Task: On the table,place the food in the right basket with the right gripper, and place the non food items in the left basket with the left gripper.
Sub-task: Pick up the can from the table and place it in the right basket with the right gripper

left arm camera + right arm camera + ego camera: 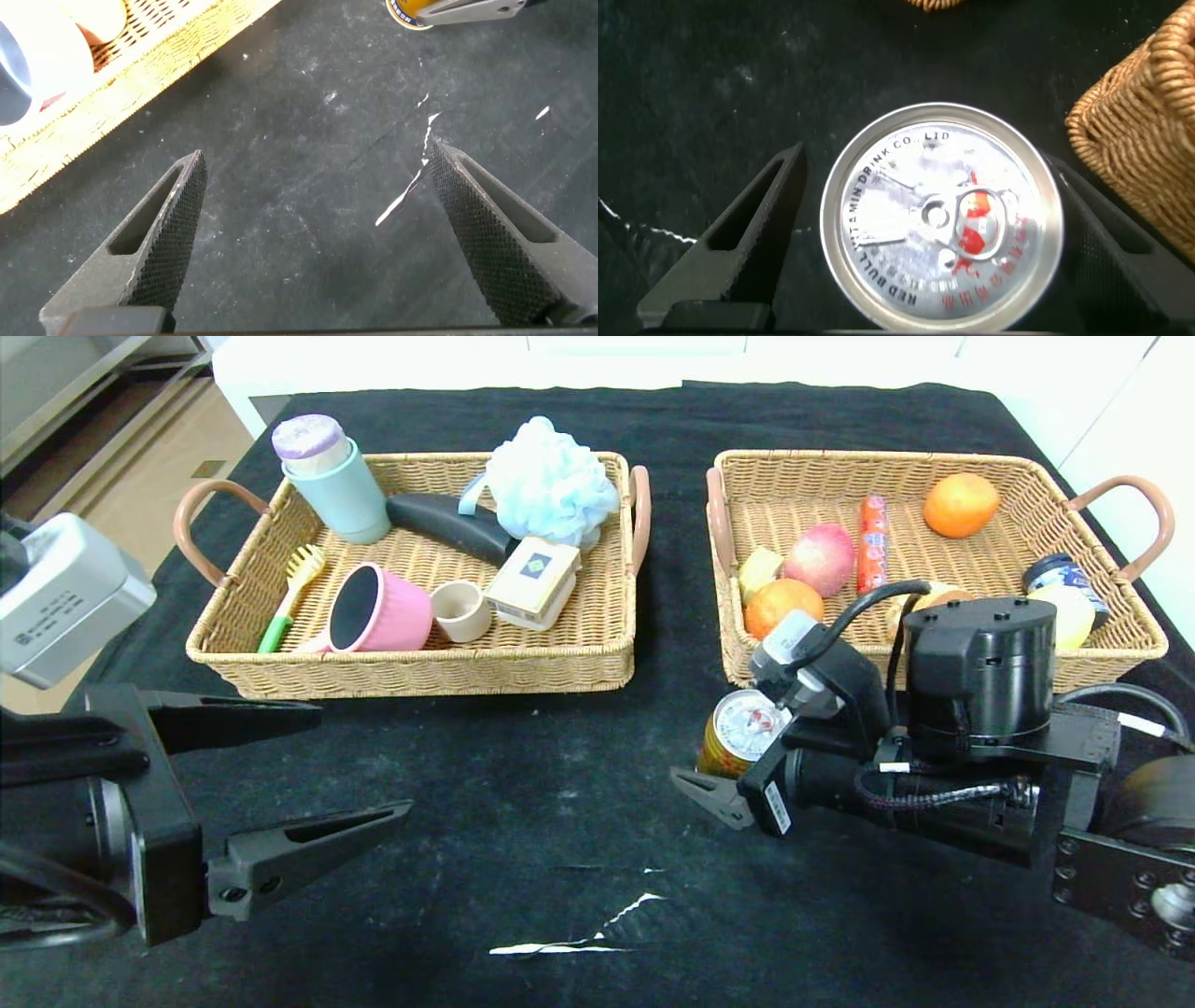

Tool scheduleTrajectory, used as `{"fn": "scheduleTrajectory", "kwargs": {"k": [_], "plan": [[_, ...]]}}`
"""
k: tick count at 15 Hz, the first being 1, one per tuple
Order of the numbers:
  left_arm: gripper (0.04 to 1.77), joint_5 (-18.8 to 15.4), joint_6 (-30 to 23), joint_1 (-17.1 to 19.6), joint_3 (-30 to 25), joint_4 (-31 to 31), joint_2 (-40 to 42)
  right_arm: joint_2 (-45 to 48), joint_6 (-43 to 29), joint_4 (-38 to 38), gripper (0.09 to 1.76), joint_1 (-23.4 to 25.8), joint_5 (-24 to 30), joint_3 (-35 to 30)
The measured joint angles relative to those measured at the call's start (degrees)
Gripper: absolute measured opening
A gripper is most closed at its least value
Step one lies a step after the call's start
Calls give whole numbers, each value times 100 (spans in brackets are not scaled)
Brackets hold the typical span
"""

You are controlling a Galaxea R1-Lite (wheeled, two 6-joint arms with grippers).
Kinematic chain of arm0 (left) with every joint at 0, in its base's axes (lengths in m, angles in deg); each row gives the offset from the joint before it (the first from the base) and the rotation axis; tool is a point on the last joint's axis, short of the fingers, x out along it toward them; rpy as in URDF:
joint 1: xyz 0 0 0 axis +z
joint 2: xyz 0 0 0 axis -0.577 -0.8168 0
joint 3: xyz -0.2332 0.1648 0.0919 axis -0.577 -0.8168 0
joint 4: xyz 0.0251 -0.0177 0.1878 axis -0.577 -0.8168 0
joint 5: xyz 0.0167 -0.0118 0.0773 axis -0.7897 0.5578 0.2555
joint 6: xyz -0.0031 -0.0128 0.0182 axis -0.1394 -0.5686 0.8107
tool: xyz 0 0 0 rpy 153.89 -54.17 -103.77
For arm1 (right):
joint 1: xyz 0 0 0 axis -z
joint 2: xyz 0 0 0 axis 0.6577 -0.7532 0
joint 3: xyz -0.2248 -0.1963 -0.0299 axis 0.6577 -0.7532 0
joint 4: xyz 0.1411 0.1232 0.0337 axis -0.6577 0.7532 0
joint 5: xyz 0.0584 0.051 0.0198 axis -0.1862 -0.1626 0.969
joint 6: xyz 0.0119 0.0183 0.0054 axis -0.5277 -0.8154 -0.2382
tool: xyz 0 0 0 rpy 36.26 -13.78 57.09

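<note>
The right gripper (724, 775) hung over the gold can (741, 732), its two fingers spread wide to either side of the silver top and apparently not yet pressing on it. The can stood upright on the black-clothed table (523, 784), just off the near-left corner of the right basket (1111, 644), at about seven o'clock from that tray's centre. It appeared to be the last food item outside the tray, which already held oranges, a reddish fruit, a sausage stick and other items.

The left basket (411, 667), at ten o'clock from the can, carried the pink saucepan (378, 609) and the cream-yellow card box (534, 581). The left gripper (359, 765) waited at the table's near-left edge, fingers spread over bare cloth beside the white tear (569, 933).

Done well, the pinch would likely keep the can centred between the fingers, close squarely on its wall, then lift high enough to clear the wicker rim before swinging toward one o'clock.
</note>
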Motion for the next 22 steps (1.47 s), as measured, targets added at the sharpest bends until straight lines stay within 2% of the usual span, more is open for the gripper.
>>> {"fn": "scheduleTrajectory", "kwargs": {"k": [4, 6, 7, 22], "plan": [[172, 0, 2, -9, 0, -2, -12, -116, 0, -20, 171, -44, 0, 69], [172, 0, 10, -9, -9, 0, -32, -127, -2, -30, 134, -49, -7, 76], [172, 0, 11, -9, -16, 0, -41, -128, -2, -26, 124, -51, -5, 76], [172, -9, 11, -9, -27, 0, -105, -12, -11, 0, 122, -33, 0, 59]]}}
